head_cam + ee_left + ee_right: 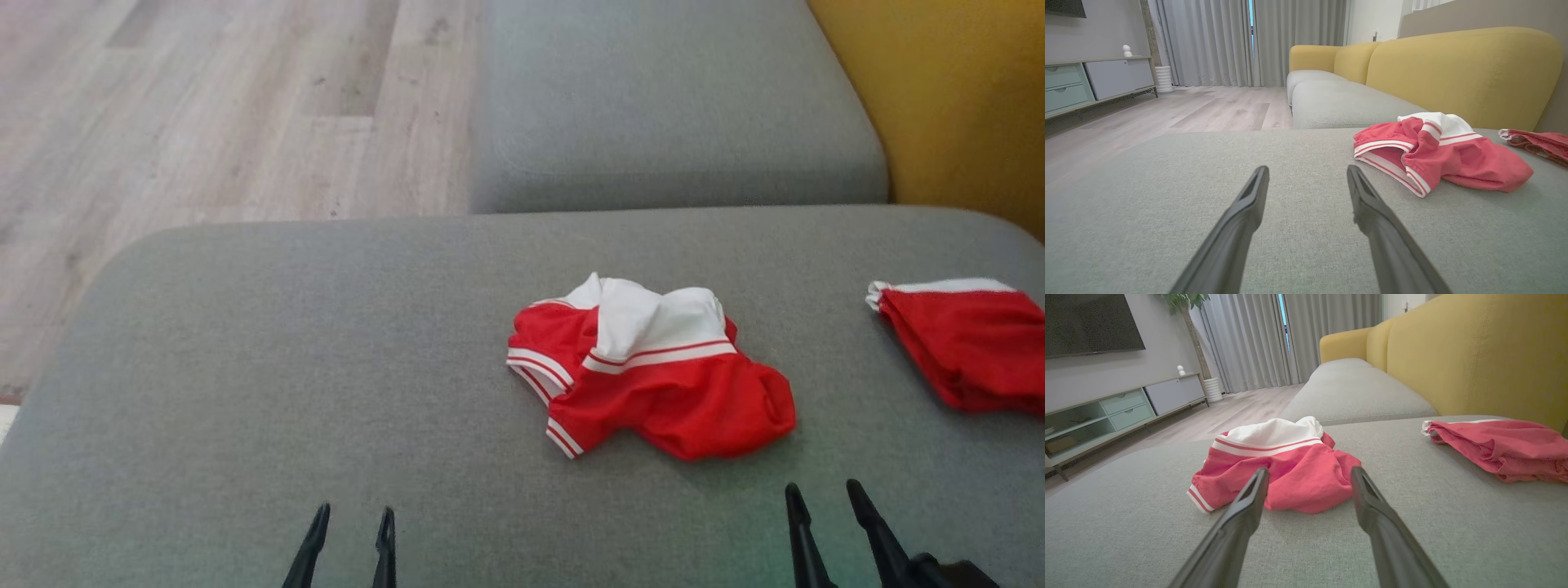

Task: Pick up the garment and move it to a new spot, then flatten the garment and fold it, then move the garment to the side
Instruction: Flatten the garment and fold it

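A crumpled red and white garment [653, 371] with striped hems lies in a heap on the grey sofa seat [286, 367], a little right of centre. My left gripper [353, 514] stands open near the seat's front edge, well to the garment's left, with nothing between its fingers. In the left wrist view the left gripper [1307, 173] points past the garment [1437, 153], which lies ahead and to the right. My right gripper [823, 490] is open just in front of the heap; in the right wrist view the right gripper [1309, 473] frames the garment's [1286, 469] near red edge without touching it.
A second red garment [963, 343] with a white band lies flat at the seat's right edge. Another grey cushion [669, 106] extends beyond, with the yellow backrest [955, 98] on the right. Wooden floor [204, 106] lies to the left, and a TV cabinet [1122, 412] stands along the wall.
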Robot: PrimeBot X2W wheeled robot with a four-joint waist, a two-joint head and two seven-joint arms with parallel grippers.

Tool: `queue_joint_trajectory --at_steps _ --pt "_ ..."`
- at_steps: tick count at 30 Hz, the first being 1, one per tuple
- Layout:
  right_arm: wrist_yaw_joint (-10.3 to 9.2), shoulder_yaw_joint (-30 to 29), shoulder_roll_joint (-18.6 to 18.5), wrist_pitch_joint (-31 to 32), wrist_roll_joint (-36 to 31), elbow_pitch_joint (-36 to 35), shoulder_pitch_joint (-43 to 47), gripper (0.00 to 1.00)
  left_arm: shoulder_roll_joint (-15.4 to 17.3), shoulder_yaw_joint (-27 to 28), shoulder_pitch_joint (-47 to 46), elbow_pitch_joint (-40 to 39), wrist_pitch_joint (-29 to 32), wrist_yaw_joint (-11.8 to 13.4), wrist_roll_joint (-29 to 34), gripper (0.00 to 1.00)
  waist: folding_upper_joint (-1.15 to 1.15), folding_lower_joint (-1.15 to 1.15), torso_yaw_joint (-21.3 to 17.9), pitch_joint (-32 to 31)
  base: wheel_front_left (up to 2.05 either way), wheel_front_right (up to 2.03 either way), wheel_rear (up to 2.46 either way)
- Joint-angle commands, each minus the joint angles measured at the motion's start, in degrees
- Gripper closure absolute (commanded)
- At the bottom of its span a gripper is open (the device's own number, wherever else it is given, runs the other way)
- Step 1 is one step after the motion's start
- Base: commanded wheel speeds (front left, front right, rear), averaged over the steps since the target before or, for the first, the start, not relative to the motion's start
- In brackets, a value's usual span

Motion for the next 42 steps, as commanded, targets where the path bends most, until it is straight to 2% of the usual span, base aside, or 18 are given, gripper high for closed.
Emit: queue_joint_trajectory --at_steps 1,4,9,14,19,24,30,42 --pt "-0.05 1.6 -0.8 -0.6 -0.3 -1.8 -3.6 0.0 -1.0 1.6 -5.3 -1.1 -0.5 0.2 0.4 0.0 0.0 0.0 -0.8 1.0 0.0 0.0 0.0" --pt "-0.05 2.3 -1.1 -0.6 -0.3 -1.8 -4.5 0.0 -1.0 0.4 -8.4 0.6 -0.5 -0.4 -0.1 0.0 0.0 0.0 -2.0 2.6 0.0 0.0 0.0" --pt "-0.05 3.9 -2.0 -0.6 -0.3 -1.8 -6.7 0.0 -1.1 -3.5 -16.8 7.0 -0.5 -3.3 -2.0 0.0 0.0 0.0 -4.7 5.9 0.0 0.0 0.0" --pt "-0.05 5.3 -3.2 -0.6 -0.3 -1.7 -8.5 0.0 -1.1 -9.6 -26.9 14.3 -0.5 -6.0 -5.2 0.0 0.0 0.0 -7.2 8.9 0.0 0.0 0.0" --pt "-0.05 5.9 -4.3 -0.6 -0.3 -1.7 -10.3 0.0 -1.1 -16.1 -36.4 22.4 0.0 -7.4 -8.1 0.0 0.0 0.0 -9.8 12.5 0.0 0.0 0.0" --pt "-0.05 6.4 -4.6 -0.6 -0.4 -1.5 -12.2 0.0 -1.1 -19.9 -42.2 29.2 0.3 -7.6 -11.4 0.0 0.0 0.0 -12.4 14.5 0.0 0.0 0.0" --pt "-0.05 6.0 -4.7 -0.6 -0.4 -1.5 -12.7 0.0 -1.1 -22.9 -44.3 33.4 -0.2 -7.6 -14.5 0.0 0.0 0.0 -14.3 15.0 0.0 0.0 0.0" --pt "-0.05 6.2 -4.8 -0.6 -0.4 -1.8 -12.8 0.0 -1.1 -26.7 -46.6 33.9 -0.5 -6.8 -16.0 0.0 0.0 0.0 -15.8 15.6 0.0 0.0 0.0"
